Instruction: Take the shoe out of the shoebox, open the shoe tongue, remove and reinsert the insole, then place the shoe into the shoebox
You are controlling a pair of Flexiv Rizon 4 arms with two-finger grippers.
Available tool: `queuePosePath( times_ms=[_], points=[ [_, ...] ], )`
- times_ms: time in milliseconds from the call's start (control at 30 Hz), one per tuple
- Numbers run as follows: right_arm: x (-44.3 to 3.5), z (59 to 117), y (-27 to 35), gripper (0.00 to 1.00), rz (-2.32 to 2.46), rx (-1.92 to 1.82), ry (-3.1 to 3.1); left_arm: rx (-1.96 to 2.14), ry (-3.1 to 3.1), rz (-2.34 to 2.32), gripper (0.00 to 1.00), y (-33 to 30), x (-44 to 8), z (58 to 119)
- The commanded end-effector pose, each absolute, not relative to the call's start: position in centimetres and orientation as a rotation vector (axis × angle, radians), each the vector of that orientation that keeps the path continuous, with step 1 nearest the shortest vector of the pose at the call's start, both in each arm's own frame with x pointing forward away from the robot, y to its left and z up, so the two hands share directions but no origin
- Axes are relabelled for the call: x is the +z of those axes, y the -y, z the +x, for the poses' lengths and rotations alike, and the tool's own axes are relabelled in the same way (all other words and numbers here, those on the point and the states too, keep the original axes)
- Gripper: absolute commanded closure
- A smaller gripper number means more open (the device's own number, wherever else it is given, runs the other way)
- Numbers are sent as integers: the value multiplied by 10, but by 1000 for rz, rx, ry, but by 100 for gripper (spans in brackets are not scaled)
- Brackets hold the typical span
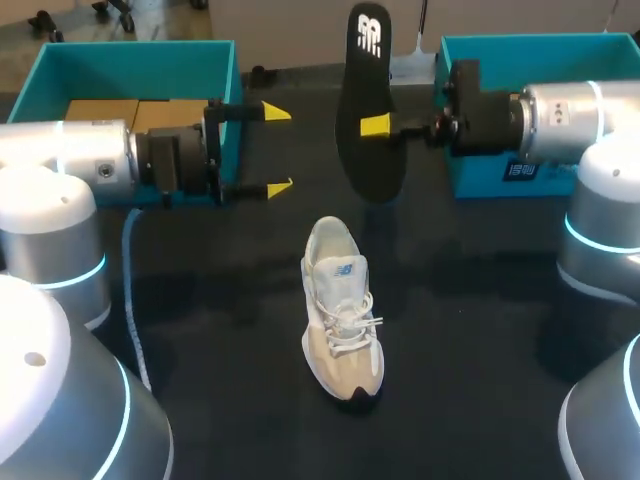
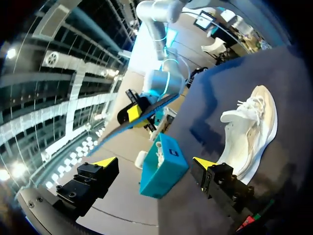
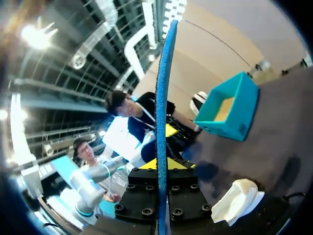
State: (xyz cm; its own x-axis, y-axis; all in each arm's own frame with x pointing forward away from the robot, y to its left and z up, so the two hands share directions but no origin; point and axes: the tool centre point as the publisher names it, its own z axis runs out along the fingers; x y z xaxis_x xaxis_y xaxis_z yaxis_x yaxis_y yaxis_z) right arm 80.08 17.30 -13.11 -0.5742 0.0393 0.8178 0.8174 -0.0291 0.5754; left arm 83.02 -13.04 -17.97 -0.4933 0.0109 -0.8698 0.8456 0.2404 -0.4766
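On dark table point(image 1: 450, 330), far left: open teal shoebox point(image 1: 140, 55). Second teal box point(image 1: 530, 45) at far right. White shoe point(image 1: 342, 310) upright mid-table, outside both boxes, toe toward robot. Black insole point(image 1: 368, 110) out of shoe, held in air over table beyond shoe, between boxes. Right gripper point(image 1: 378, 126) pinching insole near mid-length, one finger on each face. Left gripper point(image 1: 277, 150) spread wide, just beside left shoebox, apart from insole.
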Motion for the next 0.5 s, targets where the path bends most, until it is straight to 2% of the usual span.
queuePosePath(
  times_ms=[33,500],
  points=[
    [-139,804,-176,100,-803,-1693,1657,-1369,-1854,720,0,132,-185,823],
    [-137,806,-183,100,-777,-1648,1687,-1349,-1922,714,0,131,-194,822]
  ],
)
